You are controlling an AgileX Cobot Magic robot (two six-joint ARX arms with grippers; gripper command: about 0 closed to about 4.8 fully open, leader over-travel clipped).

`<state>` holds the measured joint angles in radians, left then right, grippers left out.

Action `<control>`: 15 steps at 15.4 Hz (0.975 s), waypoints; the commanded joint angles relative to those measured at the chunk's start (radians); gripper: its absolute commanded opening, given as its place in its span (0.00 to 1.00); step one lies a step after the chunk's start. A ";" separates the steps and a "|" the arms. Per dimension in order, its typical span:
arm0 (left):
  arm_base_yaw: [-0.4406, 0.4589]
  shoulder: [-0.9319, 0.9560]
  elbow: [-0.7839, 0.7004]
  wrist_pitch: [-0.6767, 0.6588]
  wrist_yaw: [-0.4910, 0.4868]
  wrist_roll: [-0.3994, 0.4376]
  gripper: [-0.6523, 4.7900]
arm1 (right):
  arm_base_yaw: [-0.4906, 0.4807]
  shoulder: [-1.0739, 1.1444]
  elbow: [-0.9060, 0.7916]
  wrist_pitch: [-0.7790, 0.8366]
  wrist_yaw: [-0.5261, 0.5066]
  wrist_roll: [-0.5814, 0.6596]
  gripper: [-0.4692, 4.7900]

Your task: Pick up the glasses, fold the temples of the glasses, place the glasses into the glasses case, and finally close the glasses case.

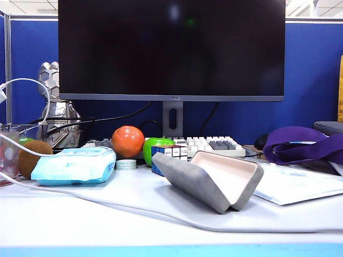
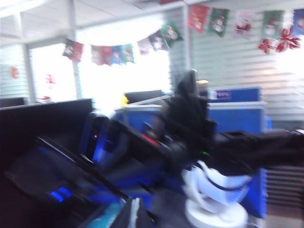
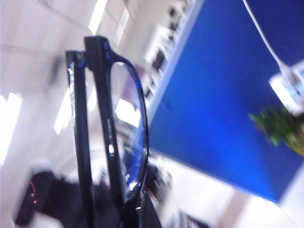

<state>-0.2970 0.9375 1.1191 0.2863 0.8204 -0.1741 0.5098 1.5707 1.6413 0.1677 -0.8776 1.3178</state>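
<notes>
While the glasses case (image 1: pixel 211 184) lies open, right gripper (image 3: pixel 128 216) clamps the glasses (image 3: pixel 111 133); left gripper's fingers can't be judged.

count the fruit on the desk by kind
round orange tangerine: 1
shiny green apple: 1
fuzzy brown kiwi: 1
total: 3

White desk (image 1: pixel 107 214), open glasses case (image 1: pixel 211 184), tissue pack (image 1: pixel 75 166), orange (image 1: pixel 127 141), keyboard (image 1: pixel 214 144)
</notes>
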 commanded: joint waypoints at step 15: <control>-0.001 0.005 0.002 0.006 0.073 -0.020 0.11 | 0.142 0.058 0.004 -0.012 0.116 -0.019 0.09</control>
<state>-0.2974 0.9409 1.1191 0.2871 0.8974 -0.1925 0.6422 1.6318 1.6409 0.1371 -0.7521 1.3167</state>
